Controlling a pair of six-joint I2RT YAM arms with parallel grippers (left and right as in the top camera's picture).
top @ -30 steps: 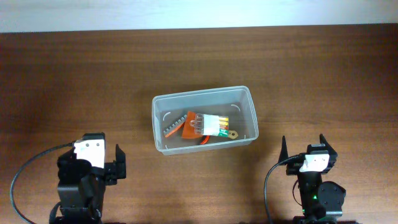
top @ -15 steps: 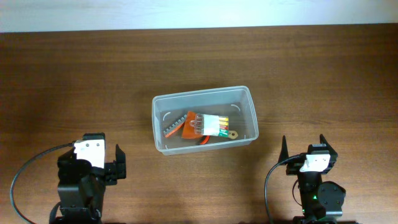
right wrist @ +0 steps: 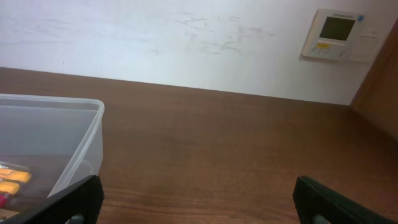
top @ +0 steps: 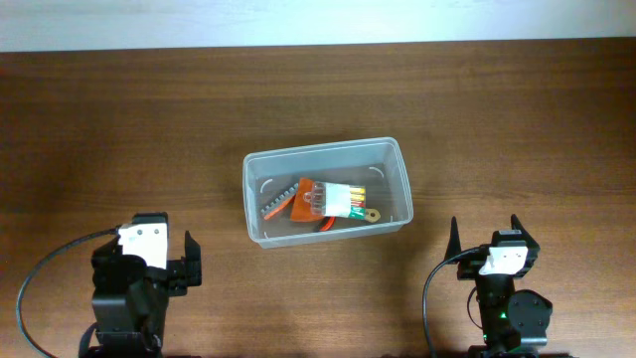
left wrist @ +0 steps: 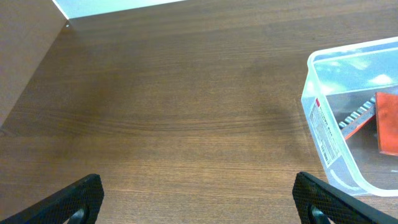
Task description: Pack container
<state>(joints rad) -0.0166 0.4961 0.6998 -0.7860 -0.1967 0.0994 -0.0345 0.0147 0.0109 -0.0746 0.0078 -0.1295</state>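
Note:
The clear plastic container [top: 254, 214] stands in the middle of the wooden table. Inside it lie an orange tool [top: 297, 205], a grey toothed strip [top: 275, 202] and a small clear packet of coloured sticks [top: 336, 199]. Its left end shows in the left wrist view [left wrist: 326, 134], its right corner in the right wrist view [right wrist: 84, 140]. My left gripper [top: 179, 261] is open and empty near the front left edge. My right gripper [top: 487, 232] is open and empty near the front right edge. Both sit well apart from the container.
A white wall runs behind the table's far edge, with a wall thermostat [right wrist: 339, 34] at the right. A black cable [top: 40, 273] loops beside the left arm. Bare wood surrounds the container on all sides.

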